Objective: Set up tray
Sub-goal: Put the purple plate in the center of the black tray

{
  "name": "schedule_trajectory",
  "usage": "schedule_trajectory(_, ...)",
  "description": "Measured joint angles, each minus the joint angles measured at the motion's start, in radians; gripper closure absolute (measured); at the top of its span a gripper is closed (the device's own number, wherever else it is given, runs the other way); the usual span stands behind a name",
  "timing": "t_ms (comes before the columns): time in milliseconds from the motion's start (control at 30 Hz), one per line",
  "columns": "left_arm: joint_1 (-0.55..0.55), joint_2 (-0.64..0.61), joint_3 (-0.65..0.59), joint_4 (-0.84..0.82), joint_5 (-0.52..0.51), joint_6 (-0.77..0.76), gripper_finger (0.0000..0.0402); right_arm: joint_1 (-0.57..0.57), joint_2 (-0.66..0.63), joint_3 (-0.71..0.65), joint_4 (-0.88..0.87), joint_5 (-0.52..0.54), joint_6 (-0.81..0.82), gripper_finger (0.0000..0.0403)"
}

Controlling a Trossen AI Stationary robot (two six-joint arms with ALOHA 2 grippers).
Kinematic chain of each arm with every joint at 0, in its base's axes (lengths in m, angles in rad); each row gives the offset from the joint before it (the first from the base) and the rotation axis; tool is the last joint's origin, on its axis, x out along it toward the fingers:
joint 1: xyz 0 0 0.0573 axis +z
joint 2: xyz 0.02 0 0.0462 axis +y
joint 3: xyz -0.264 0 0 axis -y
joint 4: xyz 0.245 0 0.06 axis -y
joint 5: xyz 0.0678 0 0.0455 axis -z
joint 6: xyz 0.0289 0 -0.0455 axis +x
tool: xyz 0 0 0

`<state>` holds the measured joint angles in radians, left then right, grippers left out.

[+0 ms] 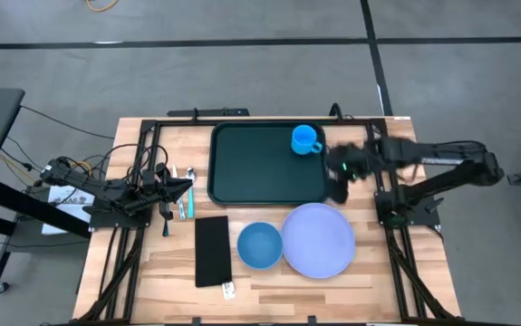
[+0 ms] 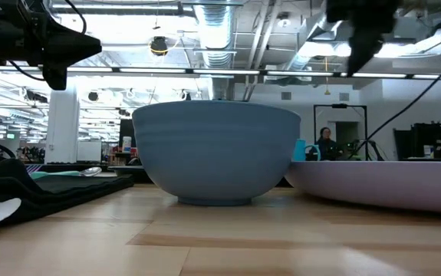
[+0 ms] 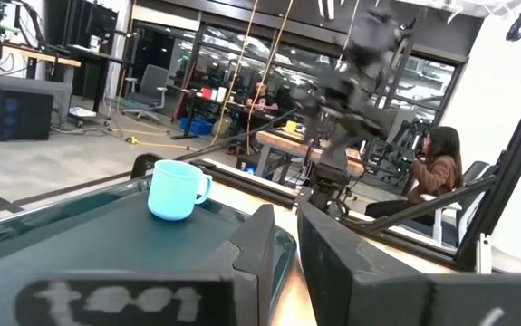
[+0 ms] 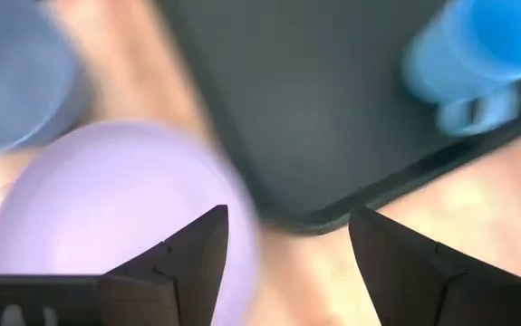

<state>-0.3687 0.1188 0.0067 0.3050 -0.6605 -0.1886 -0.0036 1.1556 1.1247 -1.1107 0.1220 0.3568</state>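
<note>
The blue bowl (image 1: 260, 245) sits in the counter's (image 1: 269, 290) front half, between the black napkin (image 1: 212, 251) and lavender plate (image 1: 318, 239). Behind them lies the tray (image 1: 260, 167), a blue cup (image 1: 305, 139) in its far right corner. The right gripper (image 1: 337, 177) hovers over the tray's right edge, fingers wide apart and empty. The left gripper (image 1: 186, 184) waits left of the tray, fingers nearly closed, empty

I see a dark green-black rectangular plastic tray (image 1: 265, 167) on the pale striped wooden table (image 1: 151, 272). On it, 1 bright blue plastic mug (image 1: 305, 139). Beside it I have a plain lavender round plate (image 1: 319, 240), a muted blue round bowl (image 1: 260, 245) and a flat black rectangular napkin (image 1: 212, 250).
</note>
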Motion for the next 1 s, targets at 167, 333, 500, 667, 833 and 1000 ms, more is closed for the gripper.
schedule_trajectory(167, 0.000, 0.000, 0.000, 0.000, 0.000, 0.000, 0.0360, 0.244, -0.019, -0.131, 0.070, -0.022, 0.149, 0.0181)
schedule_trajectory(333, 0.000, 0.000, 0.000, 0.000, 0.000, 0.000, 0.0360, 0.397, 0.031, -0.177, 0.071, 0.035, 0.365, 0.0181)
schedule_trajectory(500, 0.000, 0.000, 0.000, 0.000, 0.000, 0.000, 0.0360, 0.458, 0.088, -0.183, 0.068, 0.127, 0.559, 0.0181)
schedule_trajectory(667, 0.000, 0.000, 0.000, 0.000, -0.001, 0.014, 0.0360, 0.442, 0.162, -0.183, -0.001, 0.086, 0.627, 0.0181)
schedule_trajectory(833, 0.000, 0.000, 0.000, 0.000, -0.001, 0.014, 0.0360, 0.391, 0.235, -0.219, -0.033, 0.001, 0.609, 0.0181)
schedule_trajectory(1000, 0.000, 0.000, 0.000, 0.000, -0.001, 0.019, 0.0360, 0.324, 0.270, -0.269, -0.008, -0.054, 0.514, 0.0182)
